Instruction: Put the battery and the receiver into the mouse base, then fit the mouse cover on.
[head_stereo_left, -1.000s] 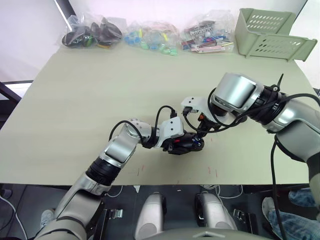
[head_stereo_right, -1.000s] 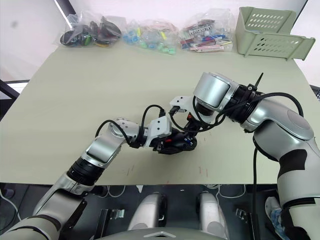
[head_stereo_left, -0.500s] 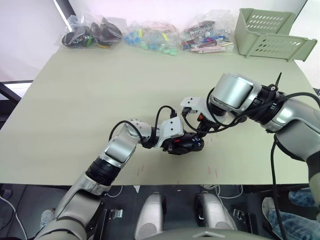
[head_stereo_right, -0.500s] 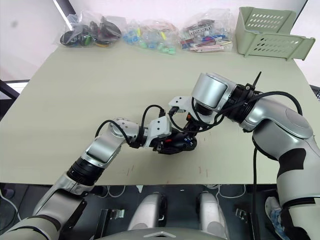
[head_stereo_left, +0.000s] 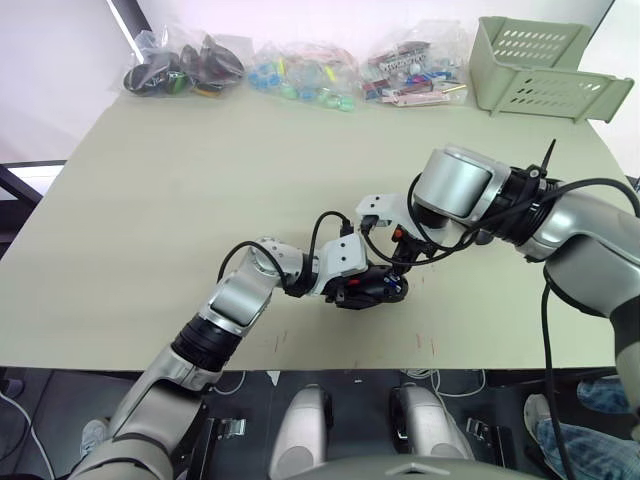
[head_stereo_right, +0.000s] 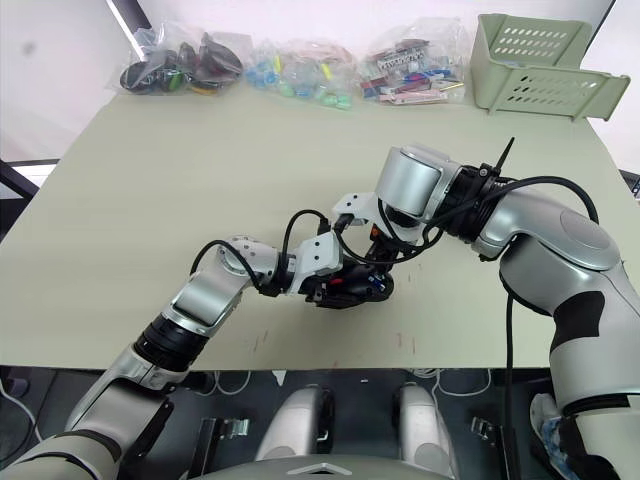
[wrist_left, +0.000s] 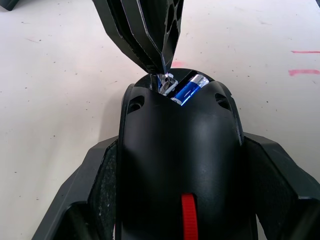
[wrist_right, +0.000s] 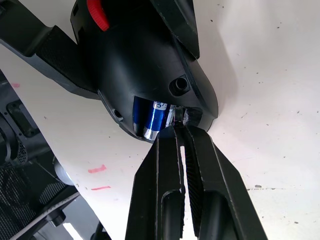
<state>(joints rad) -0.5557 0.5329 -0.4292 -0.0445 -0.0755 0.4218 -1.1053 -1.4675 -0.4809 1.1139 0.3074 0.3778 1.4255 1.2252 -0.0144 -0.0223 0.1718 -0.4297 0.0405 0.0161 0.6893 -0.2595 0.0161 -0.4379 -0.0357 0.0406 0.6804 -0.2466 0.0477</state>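
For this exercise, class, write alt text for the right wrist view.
The right gripper, fingers pinched on the receiver, presses it into the mouse base beside the blue battery already seated there. The left gripper's fingers clamp the base above a pale table.

Matt black plastic mouse base (wrist_left: 177, 165)

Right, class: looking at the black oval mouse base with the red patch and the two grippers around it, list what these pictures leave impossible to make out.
- Tiny silver receiver: right wrist view, mostly hidden by the right gripper fingertips; whether it is seated is unclear.
- Blue cylindrical battery: left wrist view, one end shows; the black oval mouse base covers the rest.
- Left gripper: head views, its fingertips are masked by the base.
- Clear bags at the table's far edge: contents too small.
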